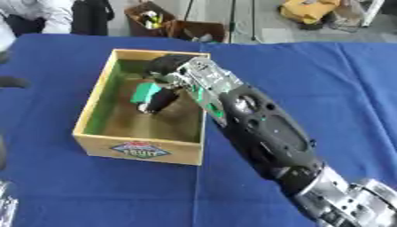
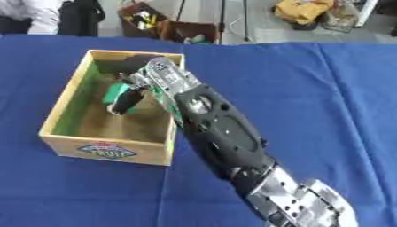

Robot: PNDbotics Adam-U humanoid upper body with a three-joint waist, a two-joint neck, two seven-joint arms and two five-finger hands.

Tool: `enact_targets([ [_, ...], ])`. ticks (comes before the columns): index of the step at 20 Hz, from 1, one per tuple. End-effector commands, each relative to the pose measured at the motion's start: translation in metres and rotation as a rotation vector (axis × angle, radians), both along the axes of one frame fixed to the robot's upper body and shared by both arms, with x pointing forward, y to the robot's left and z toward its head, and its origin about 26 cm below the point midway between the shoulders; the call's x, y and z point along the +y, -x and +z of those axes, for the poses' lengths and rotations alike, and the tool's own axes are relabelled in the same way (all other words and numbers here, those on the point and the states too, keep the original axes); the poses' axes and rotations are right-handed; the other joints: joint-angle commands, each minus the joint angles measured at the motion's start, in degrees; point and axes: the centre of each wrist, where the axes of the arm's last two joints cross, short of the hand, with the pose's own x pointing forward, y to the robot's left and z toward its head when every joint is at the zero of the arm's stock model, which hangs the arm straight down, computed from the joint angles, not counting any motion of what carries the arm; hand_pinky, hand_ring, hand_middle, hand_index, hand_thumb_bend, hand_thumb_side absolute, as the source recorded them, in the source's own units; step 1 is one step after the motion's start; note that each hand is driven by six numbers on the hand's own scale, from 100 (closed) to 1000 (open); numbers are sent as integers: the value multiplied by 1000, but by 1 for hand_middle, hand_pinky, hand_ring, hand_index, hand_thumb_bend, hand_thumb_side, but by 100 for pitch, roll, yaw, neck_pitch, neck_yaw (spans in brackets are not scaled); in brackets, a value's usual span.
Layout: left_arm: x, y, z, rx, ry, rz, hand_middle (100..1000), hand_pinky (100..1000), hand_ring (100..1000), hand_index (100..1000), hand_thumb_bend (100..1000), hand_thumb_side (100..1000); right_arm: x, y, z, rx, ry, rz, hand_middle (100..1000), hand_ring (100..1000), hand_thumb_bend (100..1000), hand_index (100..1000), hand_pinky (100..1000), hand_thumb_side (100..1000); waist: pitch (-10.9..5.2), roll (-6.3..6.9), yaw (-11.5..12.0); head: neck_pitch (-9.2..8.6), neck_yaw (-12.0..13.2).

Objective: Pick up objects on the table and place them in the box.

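A wooden box point(image 1: 93, 104) with a label on its front wall stands on the blue tablecloth point(image 1: 310, 75), left of centre. My right arm comes up from the lower right and its hand point(image 1: 172, 66) is down inside the box. A dark finger point(image 2: 124, 103) curls round a small green object point(image 1: 142, 92), held over the box's floor near the back. I cannot see whether the object touches the floor. A silver sliver at the lower left edge point(image 1: 5, 204) may be my left hand; little of it shows.
Beyond the table's far edge stand brown boxes with clutter point(image 1: 167, 24) and a yellow bag point(image 1: 309, 9) on the floor. Blue cloth stretches to the right of the box and in front of it.
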Motion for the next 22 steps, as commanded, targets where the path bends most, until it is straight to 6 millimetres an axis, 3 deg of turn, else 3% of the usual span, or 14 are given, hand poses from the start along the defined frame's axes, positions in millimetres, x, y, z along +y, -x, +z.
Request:
enact_targets([
  [1,-1,3,6,-21,-1,-7,880,511,712,763,100,966,-1,5,26,-73,-18,0,907,945,513,957,878,773,-145,33,-5,-31,3],
  [9,0,3,4,-17,1,2,880,511,712,763,100,965,-13,19,58,-147,-136,40,892,942,470,952,886,815,-178,49,-59,-1,57],
  [13,1,3,4,-14,1,7,880,511,712,763,100,964,-27,29,77,-208,-211,60,879,939,360,946,888,869,-193,70,-104,31,103],
  [16,2,3,3,-13,2,11,879,511,713,763,100,964,-39,37,88,-257,-281,73,852,930,211,934,889,916,-203,91,-138,40,144],
  [18,2,3,3,-13,3,13,879,511,713,763,100,964,-48,43,96,-289,-342,76,847,927,194,934,889,915,-209,105,-163,51,171],
  [20,2,3,3,-13,3,15,879,512,713,763,100,963,-57,50,103,-324,-402,77,831,919,100,931,889,926,-218,123,-187,56,202],
  [22,2,3,3,-12,3,17,879,511,713,763,100,963,-66,56,110,-360,-460,85,829,918,100,929,889,928,-226,145,-214,69,225],
])
